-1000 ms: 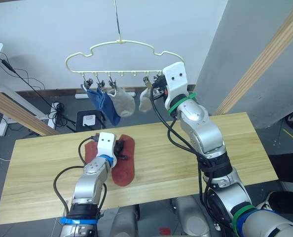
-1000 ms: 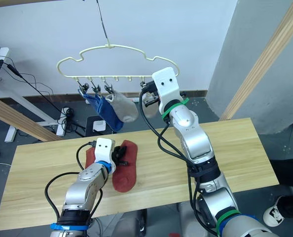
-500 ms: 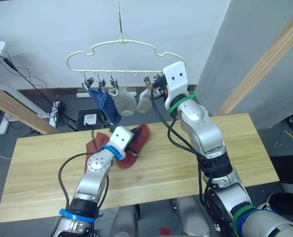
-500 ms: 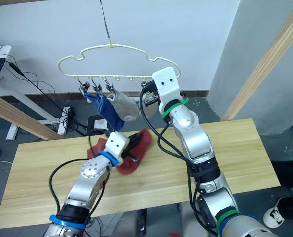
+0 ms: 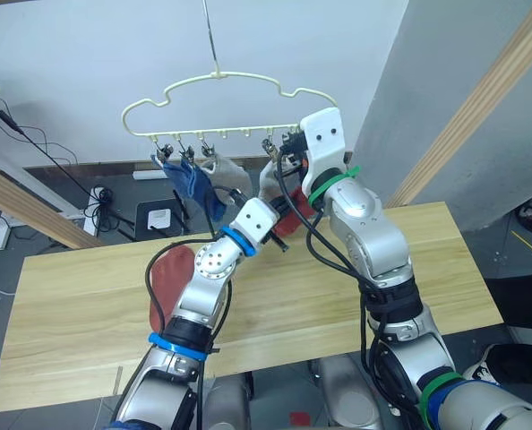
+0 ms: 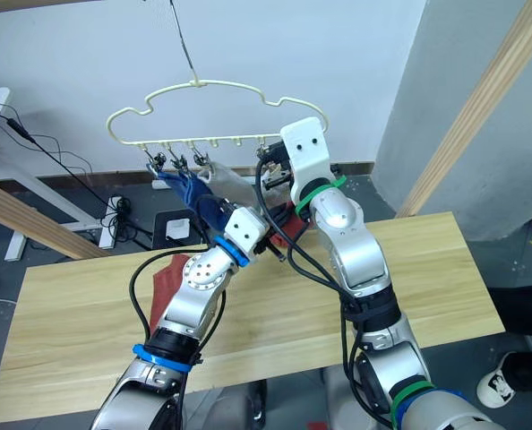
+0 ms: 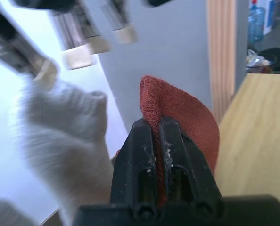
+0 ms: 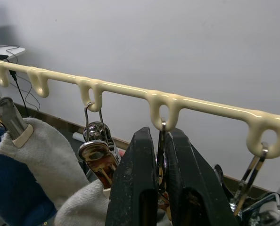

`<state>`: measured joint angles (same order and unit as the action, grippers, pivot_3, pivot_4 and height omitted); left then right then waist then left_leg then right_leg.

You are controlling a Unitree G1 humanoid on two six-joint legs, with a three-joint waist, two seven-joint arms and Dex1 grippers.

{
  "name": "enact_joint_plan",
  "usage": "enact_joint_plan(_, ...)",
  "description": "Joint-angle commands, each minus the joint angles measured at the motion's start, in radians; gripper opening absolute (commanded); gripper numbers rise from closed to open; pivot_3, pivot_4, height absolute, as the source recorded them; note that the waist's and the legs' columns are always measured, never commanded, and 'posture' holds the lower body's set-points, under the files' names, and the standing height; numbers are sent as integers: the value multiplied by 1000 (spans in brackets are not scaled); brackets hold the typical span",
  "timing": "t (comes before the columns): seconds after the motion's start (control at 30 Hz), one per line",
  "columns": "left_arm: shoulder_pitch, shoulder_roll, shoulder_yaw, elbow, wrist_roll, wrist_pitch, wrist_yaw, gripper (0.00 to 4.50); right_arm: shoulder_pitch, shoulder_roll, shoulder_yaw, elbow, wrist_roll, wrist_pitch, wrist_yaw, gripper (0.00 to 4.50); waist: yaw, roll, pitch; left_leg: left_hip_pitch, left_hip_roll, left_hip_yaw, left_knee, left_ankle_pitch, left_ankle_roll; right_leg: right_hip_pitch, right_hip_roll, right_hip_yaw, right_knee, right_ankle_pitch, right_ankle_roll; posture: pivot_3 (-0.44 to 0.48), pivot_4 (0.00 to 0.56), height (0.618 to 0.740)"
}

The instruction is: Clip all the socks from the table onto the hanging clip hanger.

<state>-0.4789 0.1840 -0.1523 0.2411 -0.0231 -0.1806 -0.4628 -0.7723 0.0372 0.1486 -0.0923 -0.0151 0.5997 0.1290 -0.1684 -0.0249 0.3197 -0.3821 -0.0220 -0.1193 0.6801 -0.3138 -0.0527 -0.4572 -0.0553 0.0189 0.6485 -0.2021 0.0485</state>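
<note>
My left gripper (image 5: 282, 235) is shut on a rust-red sock (image 7: 177, 108), held up off the table (image 5: 87, 296) just below the clip hanger (image 5: 221, 81). A second rust-red sock (image 5: 167, 278) lies flat on the table behind my left arm. My right gripper (image 8: 160, 141) is shut on one metal clip of the hanger, right beside the raised sock. Blue socks (image 5: 194, 184) and a grey sock (image 5: 232, 176) hang from clips further left; another grey sock (image 7: 60, 132) hangs next to the red one.
Slanted wooden poles stand at the right (image 5: 481, 98) and the left (image 5: 24, 202). Behind the table, cables and a power strip (image 5: 161, 216) lie on the floor. A grey wall (image 5: 427, 72) rises at the back right.
My left arm has lifted one red sock off the table and carried it up and right to the hanger. The right gripper has stayed at its clip.
</note>
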Motion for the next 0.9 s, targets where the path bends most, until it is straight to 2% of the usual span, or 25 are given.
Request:
enact_joint_plan(0.03,-22,-11,19,-3,-29,-4,-10,23,-15,5,-5,-51,11,0,3,0,0,0,0,0,0,0,0,0,0,0,0,0,0,0,0,-272,324,731)
enact_joint_plan(0.9,-92,-34,66,9,-16,-28,57,23,-4,5,6,-52,2,27,3,0,-1,0,0,0,0,0,0,0,0,0,0,0,0,0,0,-277,328,731)
